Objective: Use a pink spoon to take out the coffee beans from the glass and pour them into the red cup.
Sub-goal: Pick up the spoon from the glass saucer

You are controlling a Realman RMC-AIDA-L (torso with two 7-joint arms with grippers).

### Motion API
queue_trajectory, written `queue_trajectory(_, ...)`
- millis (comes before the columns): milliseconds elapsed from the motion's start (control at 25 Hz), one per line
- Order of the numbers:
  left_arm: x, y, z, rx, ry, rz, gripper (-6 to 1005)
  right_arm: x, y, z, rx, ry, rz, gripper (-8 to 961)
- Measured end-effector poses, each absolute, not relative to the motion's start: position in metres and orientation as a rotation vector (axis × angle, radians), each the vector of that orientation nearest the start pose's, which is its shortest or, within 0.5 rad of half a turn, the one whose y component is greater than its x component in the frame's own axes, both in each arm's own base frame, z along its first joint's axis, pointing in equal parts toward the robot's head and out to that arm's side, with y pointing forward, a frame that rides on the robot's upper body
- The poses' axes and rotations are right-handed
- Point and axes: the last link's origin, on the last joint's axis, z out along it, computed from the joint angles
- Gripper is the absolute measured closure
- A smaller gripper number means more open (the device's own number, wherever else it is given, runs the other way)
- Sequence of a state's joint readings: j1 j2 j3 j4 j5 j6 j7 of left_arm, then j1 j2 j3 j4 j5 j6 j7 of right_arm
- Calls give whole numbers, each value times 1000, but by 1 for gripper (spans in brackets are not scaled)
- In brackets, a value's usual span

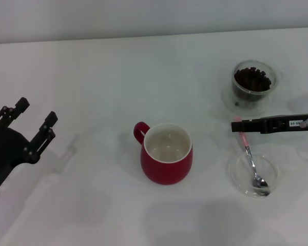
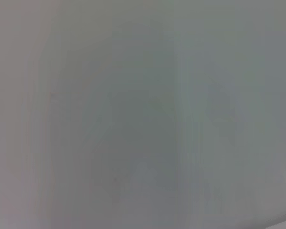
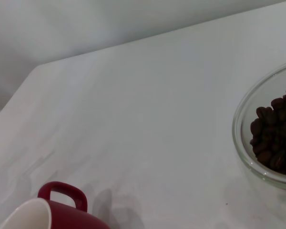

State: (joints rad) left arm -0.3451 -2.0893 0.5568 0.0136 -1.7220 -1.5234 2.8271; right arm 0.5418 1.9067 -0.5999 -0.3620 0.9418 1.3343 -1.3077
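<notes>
Reaching over the pink spoon (image 1: pixel 250 159) in its clear dish (image 1: pixel 271 179), my right gripper (image 1: pixel 235 126) is part open; next I must descend and pinch its handle.

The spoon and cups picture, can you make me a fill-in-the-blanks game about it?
1. The pink spoon lies with its bowl in a shallow clear ____.
2. The coffee beans are inside the ____.
3. The inside of the red cup is coloured ____.
4. The right hand reaches over the spoon's ____ end.

Missing words: dish; glass; white; pink
</notes>
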Motion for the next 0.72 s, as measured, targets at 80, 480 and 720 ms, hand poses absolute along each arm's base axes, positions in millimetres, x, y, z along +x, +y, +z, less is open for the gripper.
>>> queue_trajectory(80, -316, 256, -40, -2019, -338, -878, 347, 348, 325, 18, -2364, 1519, 436, 578)
queue_trajectory(480, -316, 256, -40, -2016, -341, -877, 347, 347, 328, 19, -2368, 1518, 422, 584)
queue_trajectory(720, -316, 256, -40, -2015, -342, -876, 347, 346, 328, 16, -2382, 1519, 402, 589)
